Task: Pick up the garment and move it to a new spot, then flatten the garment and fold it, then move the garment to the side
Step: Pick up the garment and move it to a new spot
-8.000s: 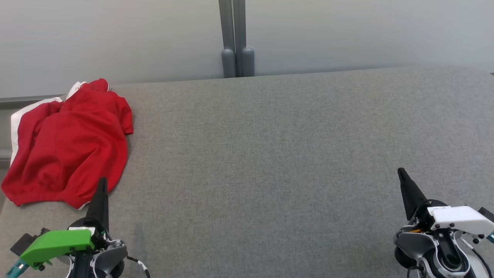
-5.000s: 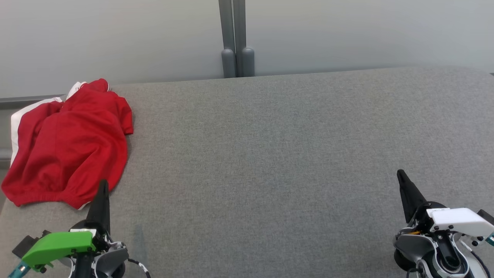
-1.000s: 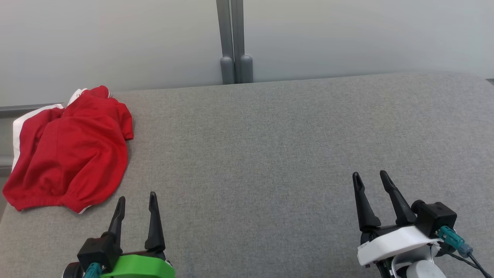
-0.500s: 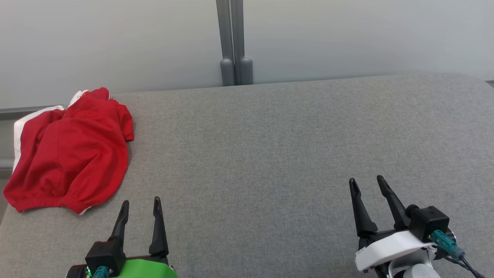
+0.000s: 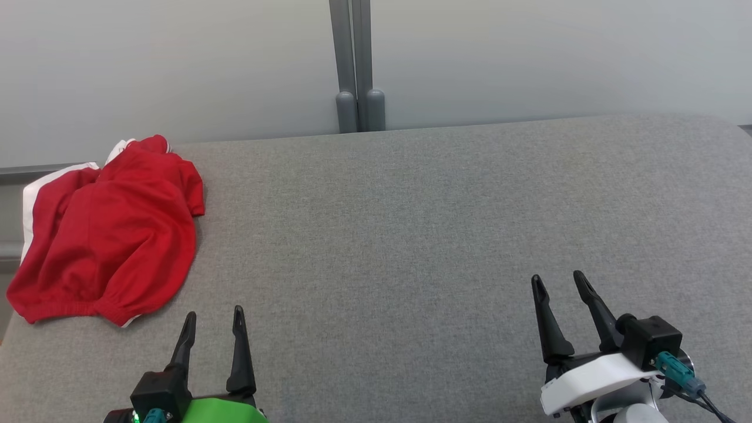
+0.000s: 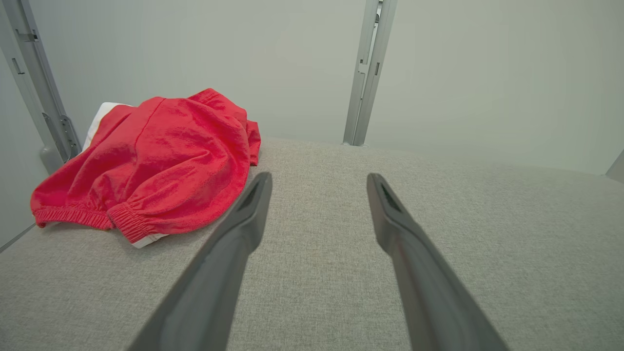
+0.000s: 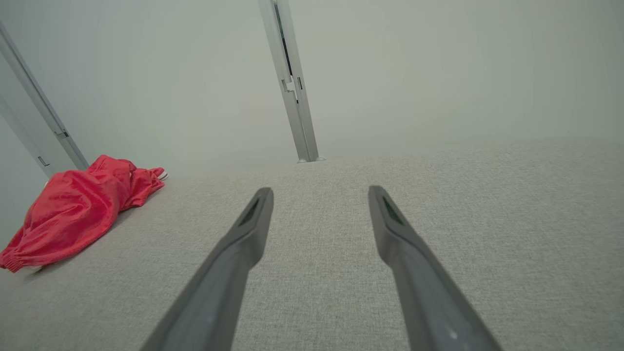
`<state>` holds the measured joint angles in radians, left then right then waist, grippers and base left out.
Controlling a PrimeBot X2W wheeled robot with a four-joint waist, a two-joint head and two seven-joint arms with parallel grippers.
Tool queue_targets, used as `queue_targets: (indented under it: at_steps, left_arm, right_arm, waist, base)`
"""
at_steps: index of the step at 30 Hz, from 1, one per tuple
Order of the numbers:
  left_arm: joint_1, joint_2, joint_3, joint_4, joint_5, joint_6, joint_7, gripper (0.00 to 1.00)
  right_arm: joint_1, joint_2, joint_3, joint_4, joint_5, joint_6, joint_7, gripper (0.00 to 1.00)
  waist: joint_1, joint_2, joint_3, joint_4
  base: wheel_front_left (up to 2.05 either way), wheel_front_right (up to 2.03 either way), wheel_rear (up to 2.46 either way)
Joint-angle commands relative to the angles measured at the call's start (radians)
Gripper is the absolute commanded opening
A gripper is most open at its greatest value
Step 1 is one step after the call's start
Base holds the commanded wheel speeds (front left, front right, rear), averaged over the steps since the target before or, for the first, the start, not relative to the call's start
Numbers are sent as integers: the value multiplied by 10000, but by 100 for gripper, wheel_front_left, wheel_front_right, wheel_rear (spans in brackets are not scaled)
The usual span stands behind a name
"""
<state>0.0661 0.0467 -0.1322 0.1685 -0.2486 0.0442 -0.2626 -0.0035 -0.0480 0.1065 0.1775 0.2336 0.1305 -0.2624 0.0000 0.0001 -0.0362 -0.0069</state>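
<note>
Lying apart, forward-left of the parted left gripper (image 5: 213, 314): red garment (image 5: 106, 235)

Left gripper (image 5: 213, 314) is showing two long dark fingers (image 5: 239, 352), each tapering to a slim point, and it's wearing a bright green cover (image 5: 217, 411) beside a boxy black mount (image 5: 158, 389). Right gripper (image 5: 557, 277) is sporting the same dark pair, but it's carrying a glossy white cover (image 5: 587, 379), with a teal connector (image 5: 678, 370) feeding a thin dark cable (image 5: 709, 404).
</note>
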Motion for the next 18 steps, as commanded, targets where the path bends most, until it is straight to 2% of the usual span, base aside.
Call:
queue_targets:
  at_steps: [1,11,18]
  left_arm:
    - [120,66,15,-1,-52,10,-35,100]
    - [142,66,-18,-35,-50,-31,-33,100]
    - [-46,66,-86,28,98,-72,-22,100]
  right_arm:
    - [153,-42,-1,12,-61,6,-39,100]
    - [200,-42,-79,-50,-82,4,-39,100]
    - [313,-37,-268,-120,0,6,-37,100]
  waist:
    - [0,-1,-3,-2]
    - [0,-1,16,59]
    - [0,-1,-10,846]
  base:
    - [0,0,0]
    - [0,0,0]
    - [0,0,0]
